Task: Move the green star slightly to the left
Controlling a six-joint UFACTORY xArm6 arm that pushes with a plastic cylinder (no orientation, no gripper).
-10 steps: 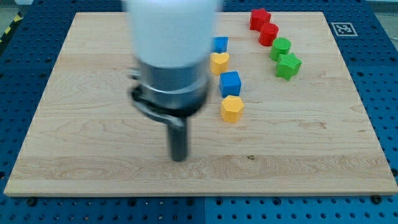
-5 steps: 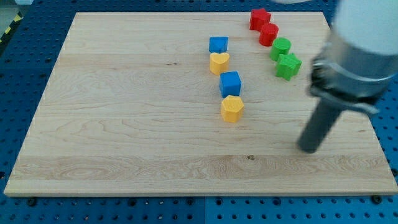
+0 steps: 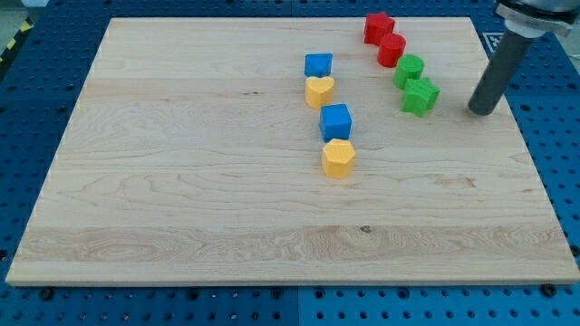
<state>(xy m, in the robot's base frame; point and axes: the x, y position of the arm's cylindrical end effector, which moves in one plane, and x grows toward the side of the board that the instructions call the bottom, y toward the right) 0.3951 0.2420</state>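
The green star lies on the wooden board at the view's upper right, touching a green round block just above it. My tip stands on the board to the right of the green star, a short gap away and not touching it. The dark rod rises from it toward the view's top right corner.
A red star and a red round block sit above the green blocks. A blue block, yellow heart, blue cube and yellow hexagon form a column mid-board. The board's right edge is near my tip.
My tip swept from the board's lower middle to the right side, then up to beside the green star. No block has moved.
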